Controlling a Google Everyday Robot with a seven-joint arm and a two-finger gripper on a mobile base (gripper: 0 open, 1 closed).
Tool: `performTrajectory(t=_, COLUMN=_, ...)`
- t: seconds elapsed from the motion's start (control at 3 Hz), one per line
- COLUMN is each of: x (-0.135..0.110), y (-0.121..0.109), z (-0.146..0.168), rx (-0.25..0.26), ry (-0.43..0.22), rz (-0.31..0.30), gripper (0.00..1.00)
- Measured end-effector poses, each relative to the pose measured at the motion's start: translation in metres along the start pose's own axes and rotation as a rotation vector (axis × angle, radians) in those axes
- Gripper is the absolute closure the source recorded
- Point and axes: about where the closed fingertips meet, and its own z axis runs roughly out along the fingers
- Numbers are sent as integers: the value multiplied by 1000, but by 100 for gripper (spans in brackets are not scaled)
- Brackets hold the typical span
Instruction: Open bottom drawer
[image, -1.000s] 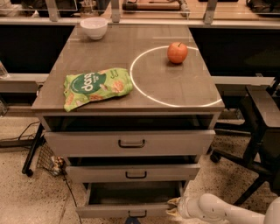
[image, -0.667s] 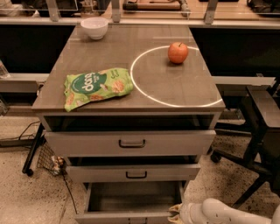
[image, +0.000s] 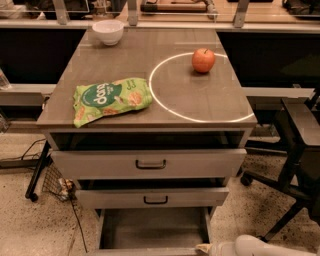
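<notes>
Gripper (image: 204, 248): seen at the lower edge; its grip cannot be told.
Bottom drawer (image: 152, 227): pulled out, inside laid bare, front edge just left of the gripper.

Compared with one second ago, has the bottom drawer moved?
Yes. The bottom drawer has slid further out toward the camera, away from the middle drawer front, which stayed put. The end effector is by its front edge, low in view.
</notes>
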Motion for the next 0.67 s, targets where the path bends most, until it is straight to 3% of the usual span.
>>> performTrajectory(t=0.33, x=-3, y=28, z=-5, rx=-64, ry=11, rz=-9, gripper=1)
performTrajectory(t=0.67, x=-4, y=47, z=-7, rx=-112, ry=17, rz=-12, gripper=0)
